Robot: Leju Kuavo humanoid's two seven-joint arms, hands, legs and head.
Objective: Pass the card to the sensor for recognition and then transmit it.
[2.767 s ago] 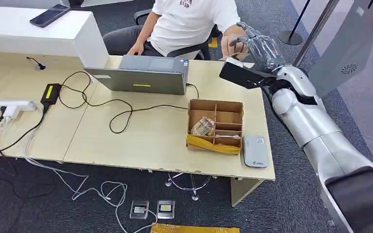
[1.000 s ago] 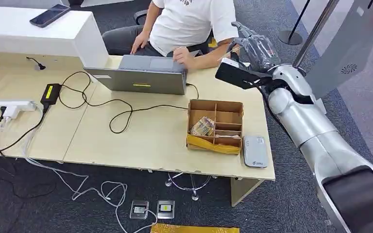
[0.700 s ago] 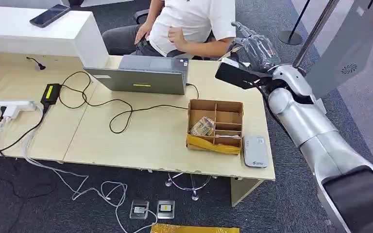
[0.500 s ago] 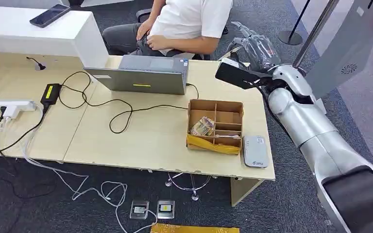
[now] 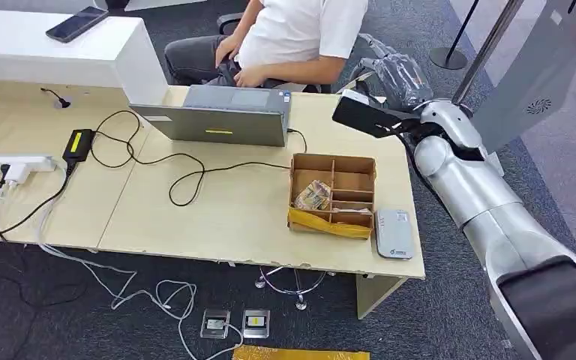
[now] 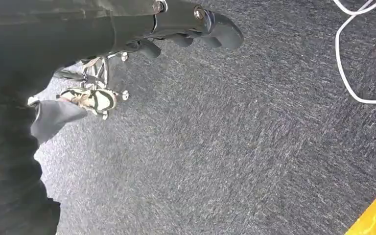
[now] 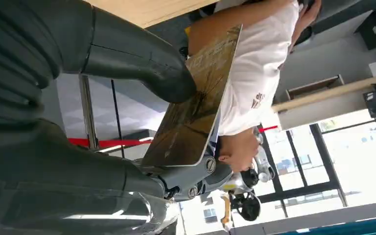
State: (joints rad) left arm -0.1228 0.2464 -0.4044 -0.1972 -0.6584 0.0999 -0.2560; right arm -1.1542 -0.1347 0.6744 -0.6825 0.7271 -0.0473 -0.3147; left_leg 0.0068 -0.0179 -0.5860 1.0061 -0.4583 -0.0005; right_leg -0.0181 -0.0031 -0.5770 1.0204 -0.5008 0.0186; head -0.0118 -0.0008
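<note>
The card (image 7: pixel 196 103), brownish with faint print, is pinched in the right hand (image 5: pixel 394 75), the thick thumb (image 7: pixel 142 63) pressed on one face and the fingers (image 7: pixel 200 176) behind the other. From the head view that hand is raised past the far right corner of the desk (image 5: pixel 217 217), close to the person (image 5: pixel 300 34) in a white shirt who sits in a chair behind the far edge. The silver right arm (image 5: pixel 472 187) runs up along the right side of the desk.

The card reader (image 5: pixel 394 234), a flat grey pad, lies at the near right corner, just beside a cardboard box (image 5: pixel 333 193) with dividers; a crumpled packet sits in one left compartment of the box. A laptop (image 5: pixel 221 114) stands along the far edge, with black cables (image 5: pixel 187 169) looping across the middle of the desk to a black charger (image 5: pixel 79 142) and a white power strip (image 5: pixel 11 165) at the left edge.

The left hand (image 6: pixel 186 29) hangs over grey carpet (image 6: pixel 225 147), its dark fingers stretched out open and holding nothing.

A white counter (image 5: pixel 52 52) at the far left carries a phone (image 5: pixel 76 22). White cords (image 5: pixel 142 296) trail on the carpet below the near edge. A grey panel (image 5: pixel 540 67) and a barrier post (image 5: pixel 450 52) stand to the right.
</note>
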